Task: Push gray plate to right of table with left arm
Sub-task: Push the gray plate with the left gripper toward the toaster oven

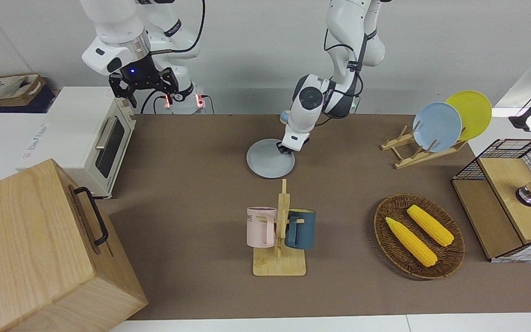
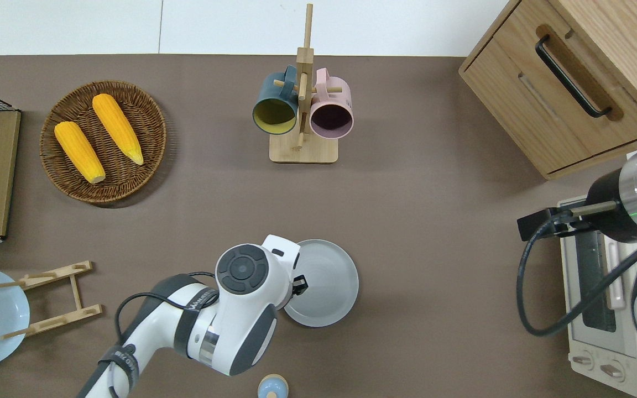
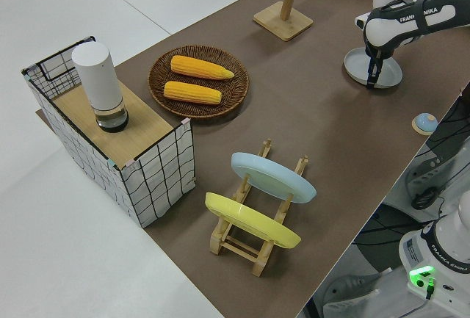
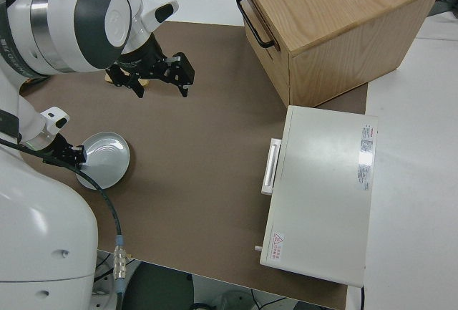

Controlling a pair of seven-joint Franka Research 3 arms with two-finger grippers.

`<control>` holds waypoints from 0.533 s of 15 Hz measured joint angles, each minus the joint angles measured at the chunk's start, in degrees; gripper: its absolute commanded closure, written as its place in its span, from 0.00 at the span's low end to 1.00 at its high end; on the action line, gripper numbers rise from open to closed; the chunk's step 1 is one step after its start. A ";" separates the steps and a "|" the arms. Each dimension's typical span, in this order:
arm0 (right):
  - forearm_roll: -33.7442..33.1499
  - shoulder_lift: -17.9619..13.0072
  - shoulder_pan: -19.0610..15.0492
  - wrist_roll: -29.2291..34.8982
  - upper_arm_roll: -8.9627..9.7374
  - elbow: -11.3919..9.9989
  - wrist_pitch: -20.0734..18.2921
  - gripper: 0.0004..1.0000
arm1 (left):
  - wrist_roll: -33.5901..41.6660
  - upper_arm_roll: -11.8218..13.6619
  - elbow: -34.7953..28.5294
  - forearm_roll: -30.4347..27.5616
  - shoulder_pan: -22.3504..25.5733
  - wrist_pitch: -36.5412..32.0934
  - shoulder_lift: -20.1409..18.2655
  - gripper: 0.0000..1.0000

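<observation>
One push short of done, my left gripper, finger gap not discernible, grips the gray plate by its left-arm-side rim, mid-table; pressing on the rim could tip the plate or let my fingertips skid off.

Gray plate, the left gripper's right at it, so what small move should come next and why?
Probably slide the left gripper sideways toward the right arm's end of the table, staying low. It grips the gray plate by the rim facing the left arm's end, and bare table lies between the plate and the toaster oven.
</observation>
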 measured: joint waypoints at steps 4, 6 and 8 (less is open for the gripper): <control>0.00 0.00 0.00 0.00 0.00 0.00 0.00 0.02 | -8.07 -5.00 6.55 -0.06 -0.40 0.01 4.50 0.99; 0.00 0.00 0.00 0.00 0.00 0.00 0.00 0.02 | -11.10 -6.87 9.03 -0.06 -0.43 -0.03 6.08 1.00; 0.00 0.00 0.00 0.00 0.00 0.00 0.00 0.02 | -12.89 -8.60 10.48 -0.06 -0.45 -0.11 7.48 1.00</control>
